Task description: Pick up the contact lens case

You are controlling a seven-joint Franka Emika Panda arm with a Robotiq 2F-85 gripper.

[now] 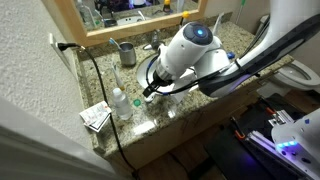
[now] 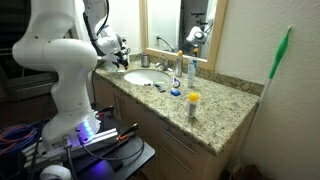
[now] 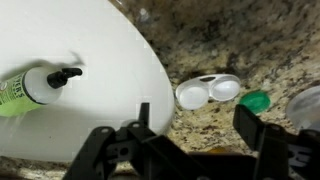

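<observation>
The contact lens case (image 3: pixel 208 91) is a small whitish case with two round cups. It lies on the speckled granite counter (image 3: pixel 200 40) just right of the white sink (image 3: pixel 70 90). A small green cap (image 3: pixel 255 101) lies right beside it. My gripper (image 3: pixel 197 135) is open and empty, with its fingers a little short of the case and above the counter. In an exterior view my gripper (image 1: pixel 152 88) hangs low over the counter near the clear bottle with a white cap (image 1: pixel 120 103), and the case is partly hidden there.
A green soap bottle with a black pump (image 3: pixel 30 88) lies in the sink. A metal cup (image 1: pixel 128 55), a small box (image 1: pixel 97 117) and a black cable (image 1: pixel 100 100) are on the counter. A yellow-capped bottle (image 2: pixel 194 103) stands near the counter's front edge.
</observation>
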